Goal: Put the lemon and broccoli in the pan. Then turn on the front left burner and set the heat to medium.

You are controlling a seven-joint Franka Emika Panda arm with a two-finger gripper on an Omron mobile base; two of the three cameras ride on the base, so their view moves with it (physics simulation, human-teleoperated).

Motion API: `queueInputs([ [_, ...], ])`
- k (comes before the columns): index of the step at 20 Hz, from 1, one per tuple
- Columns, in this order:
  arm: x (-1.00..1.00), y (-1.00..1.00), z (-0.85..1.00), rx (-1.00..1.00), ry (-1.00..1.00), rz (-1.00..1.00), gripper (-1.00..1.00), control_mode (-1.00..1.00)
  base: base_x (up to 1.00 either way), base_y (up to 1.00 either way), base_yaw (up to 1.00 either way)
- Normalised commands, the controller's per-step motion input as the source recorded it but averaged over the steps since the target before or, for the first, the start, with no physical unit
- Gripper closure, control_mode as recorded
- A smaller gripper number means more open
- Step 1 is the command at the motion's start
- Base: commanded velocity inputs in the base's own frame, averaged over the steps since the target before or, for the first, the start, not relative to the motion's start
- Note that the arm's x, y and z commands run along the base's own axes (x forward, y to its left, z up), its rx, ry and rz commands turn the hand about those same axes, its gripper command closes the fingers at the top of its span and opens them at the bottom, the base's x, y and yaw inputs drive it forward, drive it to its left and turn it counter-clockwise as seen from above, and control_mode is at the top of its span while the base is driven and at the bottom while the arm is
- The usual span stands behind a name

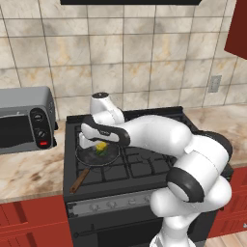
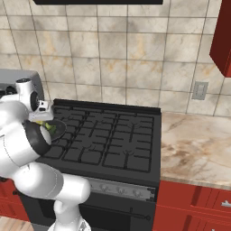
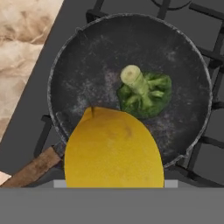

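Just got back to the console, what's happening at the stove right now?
The arm is reaching over the pan on the stove's front left burner. The broccoli already lies inside the pan. The lemon sits right at the gripper, above the pan, apparently still held and not yet set down. The burner step looks untouched.

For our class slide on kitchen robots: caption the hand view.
Lemon close above the pan, where the broccoli already lies.
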Motion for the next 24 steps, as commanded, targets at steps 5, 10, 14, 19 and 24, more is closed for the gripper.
queueInputs([
  [5, 0.00, 0.11, -0.44, 0.00, 0.00, 0.00, 1.00, -1.00, 0.00, 0.00, 0.00],
  [10, 0.06, 0.03, -0.13, 0.00, 0.00, 0.00, 1.00, -1.00, 0.00, 0.00, 0.00],
  [14, 0.24, 0.01, -0.01, 0.00, 0.00, 0.00, 1.00, -1.00, 0.00, 0.00, 0.00],
  [19, 0.33, 0.00, -0.11, 0.00, 0.00, 0.00, 1.00, -1.00, 0.00, 0.00, 0.00],
  [24, 0.12, 0.00, -0.18, 0.00, 0.00, 0.00, 1.00, -1.00, 0.00, 0.00, 0.00],
])
